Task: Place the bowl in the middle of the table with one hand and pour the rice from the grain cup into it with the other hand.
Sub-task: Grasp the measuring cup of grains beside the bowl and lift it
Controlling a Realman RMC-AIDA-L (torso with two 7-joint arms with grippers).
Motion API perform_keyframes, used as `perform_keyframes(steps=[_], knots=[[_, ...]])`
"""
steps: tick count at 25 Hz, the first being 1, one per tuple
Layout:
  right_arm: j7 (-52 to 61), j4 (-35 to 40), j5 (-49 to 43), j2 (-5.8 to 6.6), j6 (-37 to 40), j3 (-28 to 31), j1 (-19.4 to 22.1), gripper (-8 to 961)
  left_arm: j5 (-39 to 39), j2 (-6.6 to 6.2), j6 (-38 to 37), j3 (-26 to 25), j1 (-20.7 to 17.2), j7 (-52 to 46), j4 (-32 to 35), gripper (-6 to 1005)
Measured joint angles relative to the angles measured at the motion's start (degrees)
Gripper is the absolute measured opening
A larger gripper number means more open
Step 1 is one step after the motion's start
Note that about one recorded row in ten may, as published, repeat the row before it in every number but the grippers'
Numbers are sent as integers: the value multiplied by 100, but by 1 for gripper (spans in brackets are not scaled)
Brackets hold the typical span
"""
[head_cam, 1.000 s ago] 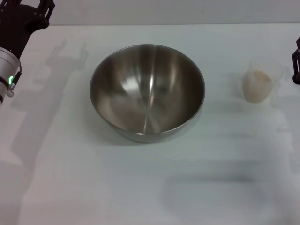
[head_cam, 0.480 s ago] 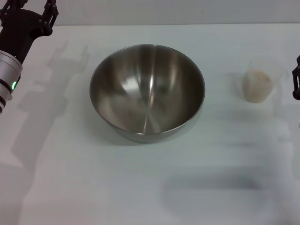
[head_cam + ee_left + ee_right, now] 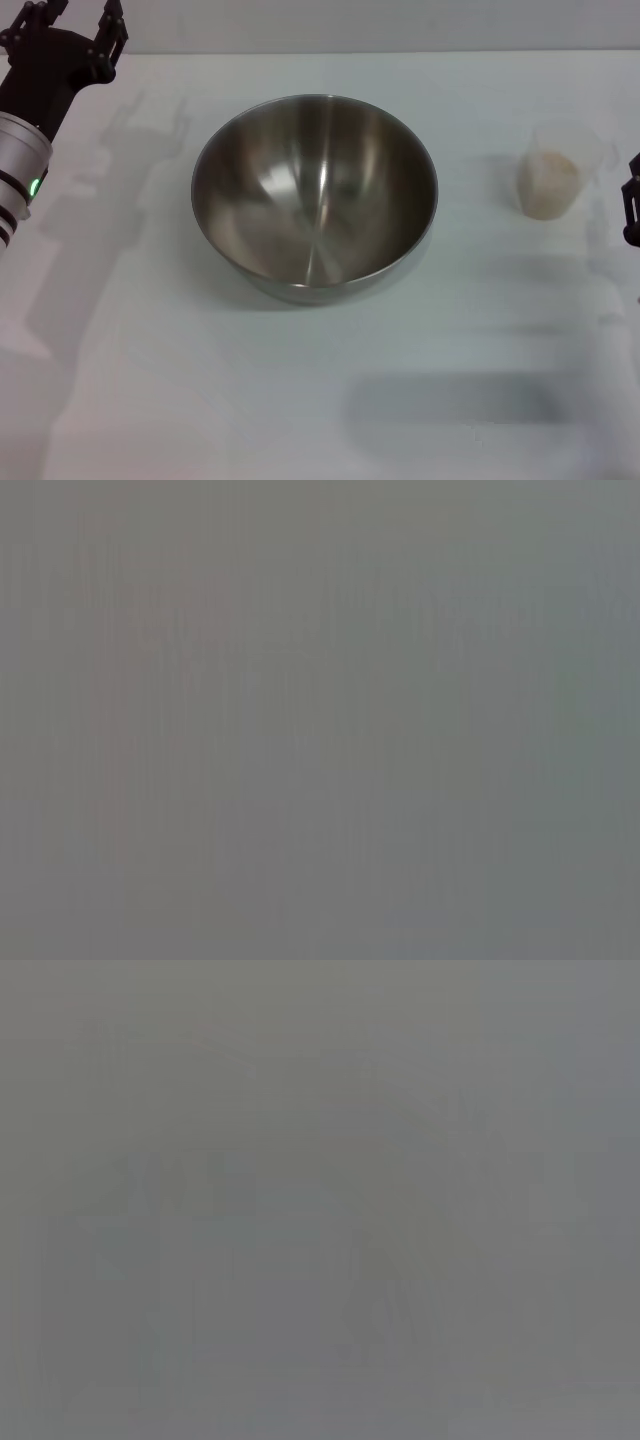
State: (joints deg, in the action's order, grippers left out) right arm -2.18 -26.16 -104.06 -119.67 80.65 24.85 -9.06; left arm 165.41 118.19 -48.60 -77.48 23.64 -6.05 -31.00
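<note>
From your head camera, the bowl (image 3: 314, 196) sits upright on the white table (image 3: 300, 400), roughly at its middle, and looks empty inside. The grain cup (image 3: 556, 180) stands upright well to the bowl's right, apart from it, with the rice (image 3: 548, 188) filling its lower part.

Your right gripper (image 3: 632, 212) shows only as a dark sliver at the right edge of the view, just beside the cup and slightly nearer to you — the cup lies to its left and a little farther away. It is clearly the closer arm to the cup. So little of it is visible that you cannot tell whether it is spread or closed; it does not appear to touch the cup.

Your left gripper (image 3: 68, 22) hovers at the far left corner, well apart from the bowl, its fingers (image 3: 112, 30) spread and holding nothing.

Your left wrist camera shows only a flat grey field — nothing can be made out.

Your right wrist camera is likewise a featureless grey, so it gives no help in lining up on the cup.
</note>
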Motion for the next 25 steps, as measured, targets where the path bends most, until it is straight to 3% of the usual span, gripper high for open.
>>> perform_keyframes(steps=[25], knots=[[340,441,292,18,-512,1,-172,449,0,14,-97,30,36,3,97,590]])
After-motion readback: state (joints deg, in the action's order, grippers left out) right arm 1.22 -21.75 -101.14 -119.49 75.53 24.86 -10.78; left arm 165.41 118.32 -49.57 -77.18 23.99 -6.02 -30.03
